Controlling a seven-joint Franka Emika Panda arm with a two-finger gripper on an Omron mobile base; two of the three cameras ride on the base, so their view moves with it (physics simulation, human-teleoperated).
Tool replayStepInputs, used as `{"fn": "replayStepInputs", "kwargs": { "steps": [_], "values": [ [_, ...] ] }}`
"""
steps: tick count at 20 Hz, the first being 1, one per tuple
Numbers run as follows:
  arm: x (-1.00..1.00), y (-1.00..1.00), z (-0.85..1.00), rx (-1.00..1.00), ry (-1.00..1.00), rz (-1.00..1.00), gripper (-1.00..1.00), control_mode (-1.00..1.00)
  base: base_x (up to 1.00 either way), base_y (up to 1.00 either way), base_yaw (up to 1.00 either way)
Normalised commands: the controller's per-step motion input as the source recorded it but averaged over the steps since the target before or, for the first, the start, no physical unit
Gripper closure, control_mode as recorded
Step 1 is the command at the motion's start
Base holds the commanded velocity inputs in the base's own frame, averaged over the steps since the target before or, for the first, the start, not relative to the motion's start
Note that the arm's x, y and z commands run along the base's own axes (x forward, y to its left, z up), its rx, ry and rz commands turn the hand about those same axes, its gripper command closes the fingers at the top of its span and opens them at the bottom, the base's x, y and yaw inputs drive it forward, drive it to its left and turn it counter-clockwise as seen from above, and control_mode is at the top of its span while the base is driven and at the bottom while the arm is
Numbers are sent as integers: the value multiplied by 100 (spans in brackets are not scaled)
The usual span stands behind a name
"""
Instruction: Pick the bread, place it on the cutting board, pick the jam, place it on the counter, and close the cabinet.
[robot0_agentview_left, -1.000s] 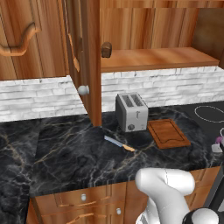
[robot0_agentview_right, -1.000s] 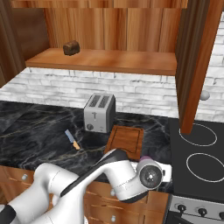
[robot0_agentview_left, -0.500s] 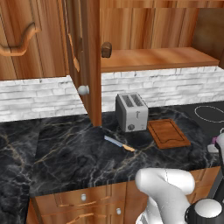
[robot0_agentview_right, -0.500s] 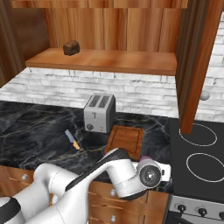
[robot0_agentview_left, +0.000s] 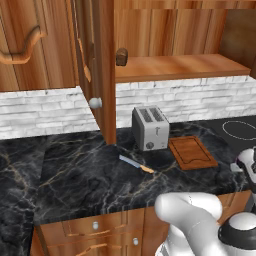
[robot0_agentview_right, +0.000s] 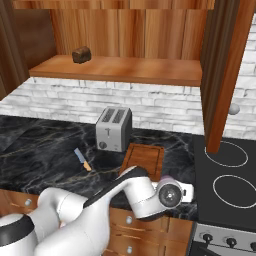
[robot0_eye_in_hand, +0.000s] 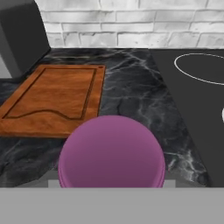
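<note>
Just right of the flat reddish-brown wooden cutting board (robot0_eye_in_hand: 52, 98), low over the black gold-veined marble counter (robot0_eye_in_hand: 131, 94), the purple-lidded squat jam jar (robot0_eye_in_hand: 112, 153) sits tight against the hand camera; the gripper's (robot0_agentview_right: 172, 194) fingertips are hidden, so I cannot tell whether they pinch it; lower it straight down, level, clear of the board's edge, and release only once it rests; the small dark brown bread loaf (robot0_agentview_right: 81, 54) remains on the shelf of the warm-brown wooden cabinet (robot0_agentview_left: 95, 65), above and left of the board.

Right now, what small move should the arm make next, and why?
Probably ease the gripper straight down: the jam shows close before the hand, with bare counter around it, beside the cutting board. Whether the jaws grip it, I cannot tell.
</note>
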Motion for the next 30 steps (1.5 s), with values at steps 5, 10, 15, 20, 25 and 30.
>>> {"fn": "replayStepInputs", "kwargs": {
  "steps": [5,10,15,20,25,30],
  "values": [
    [27,-14,-12,0,0,0,100,-100,0,0,0],
    [18,-18,-12,0,0,0,100,-100,0,0,0],
    [6,-18,-19,0,0,0,100,-100,0,0,0],
    [0,-7,-19,0,0,0,100,-100,0,0,0],
    [0,-1,-10,0,2,0,100,-100,0,0,0],
    [0,0,-5,0,4,0,100,-100,0,0,0]
  ]
}}
